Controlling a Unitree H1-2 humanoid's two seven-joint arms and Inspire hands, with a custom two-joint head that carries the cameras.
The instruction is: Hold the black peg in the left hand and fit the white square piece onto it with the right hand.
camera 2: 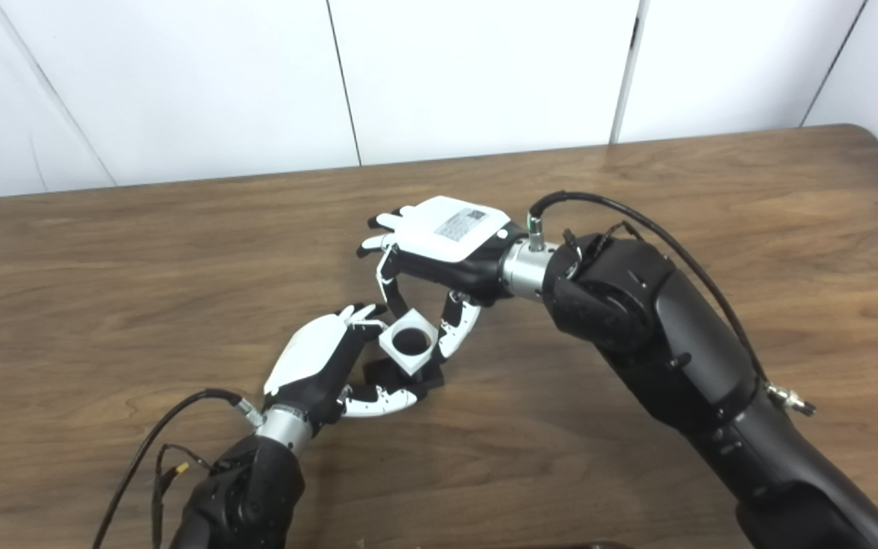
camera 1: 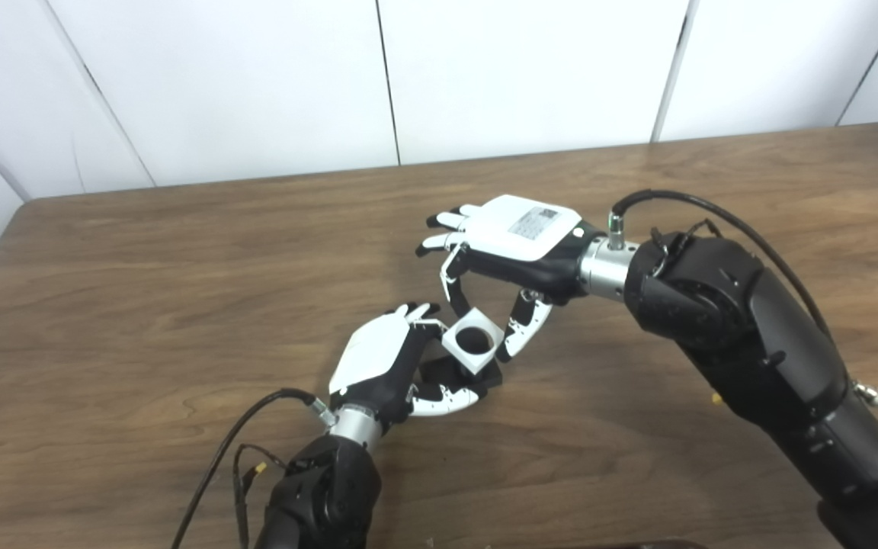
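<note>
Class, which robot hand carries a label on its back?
The right robot hand: a grey label sits on its white back, while the left robot hand has none.

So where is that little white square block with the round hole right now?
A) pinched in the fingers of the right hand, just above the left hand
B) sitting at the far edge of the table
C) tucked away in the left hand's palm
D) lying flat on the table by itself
A: the white square piece sits between the finger and thumb of the right hand, directly over the left hand, which holds a black part.
</note>
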